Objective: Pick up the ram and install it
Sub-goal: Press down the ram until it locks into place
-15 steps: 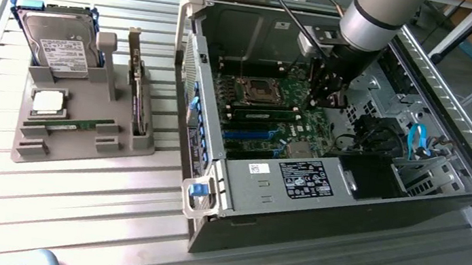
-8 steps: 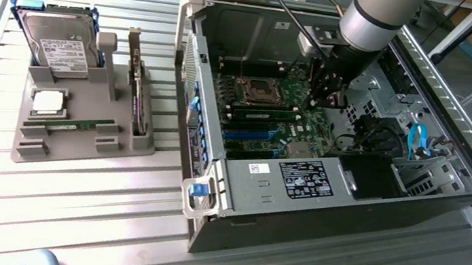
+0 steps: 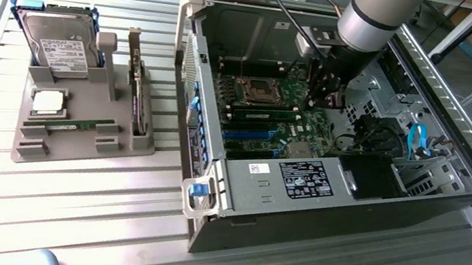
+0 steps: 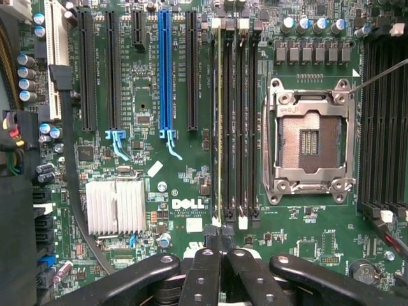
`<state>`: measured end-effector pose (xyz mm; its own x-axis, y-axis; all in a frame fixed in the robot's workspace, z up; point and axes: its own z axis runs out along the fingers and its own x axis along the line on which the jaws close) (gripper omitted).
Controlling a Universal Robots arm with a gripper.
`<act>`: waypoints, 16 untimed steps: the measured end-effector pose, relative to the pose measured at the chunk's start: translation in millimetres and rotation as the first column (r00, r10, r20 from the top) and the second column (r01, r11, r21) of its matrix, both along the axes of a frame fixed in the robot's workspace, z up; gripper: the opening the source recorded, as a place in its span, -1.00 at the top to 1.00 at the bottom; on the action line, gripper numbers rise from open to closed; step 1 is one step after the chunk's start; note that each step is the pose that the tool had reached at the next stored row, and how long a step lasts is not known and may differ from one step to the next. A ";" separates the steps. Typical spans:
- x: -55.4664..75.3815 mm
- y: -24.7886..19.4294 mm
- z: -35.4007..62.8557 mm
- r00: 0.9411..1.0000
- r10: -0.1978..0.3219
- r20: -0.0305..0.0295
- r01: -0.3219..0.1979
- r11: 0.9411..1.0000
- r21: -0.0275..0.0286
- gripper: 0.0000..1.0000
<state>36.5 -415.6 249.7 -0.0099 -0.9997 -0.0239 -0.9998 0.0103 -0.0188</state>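
Observation:
A ram stick (image 4: 220,121) stands edge-on in one of the black memory slots beside the empty processor socket (image 4: 310,141); in the exterior view it is a green strip (image 3: 261,115) on the motherboard. My gripper (image 4: 220,237) is shut, its black fingertips pressed together right at one end of that stick, with nothing visible between them. I cannot tell whether they touch it. Seen from the exterior, the gripper (image 3: 327,102) reaches down inside the open computer case (image 3: 300,203). Another green ram stick (image 3: 68,125) lies in the grey holder outside the case.
The grey holder (image 3: 78,153) at the exterior view's left also carries a hard drive (image 3: 64,45), a square silver chip (image 3: 48,102) and an upright card (image 3: 137,85). Case walls and cables surround the arm. A finned heatsink (image 4: 116,205) and blue slot (image 4: 166,70) sit nearby.

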 end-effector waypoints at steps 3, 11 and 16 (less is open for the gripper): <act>-3.5 0.0 -0.9 1.000 0.000 0.000 0.000 1.000 0.000 0.79; -14.4 1.3 -3.3 1.000 0.000 0.000 0.000 1.000 0.000 0.79; -14.6 1.4 -6.5 1.000 0.000 0.000 0.000 1.000 0.000 0.79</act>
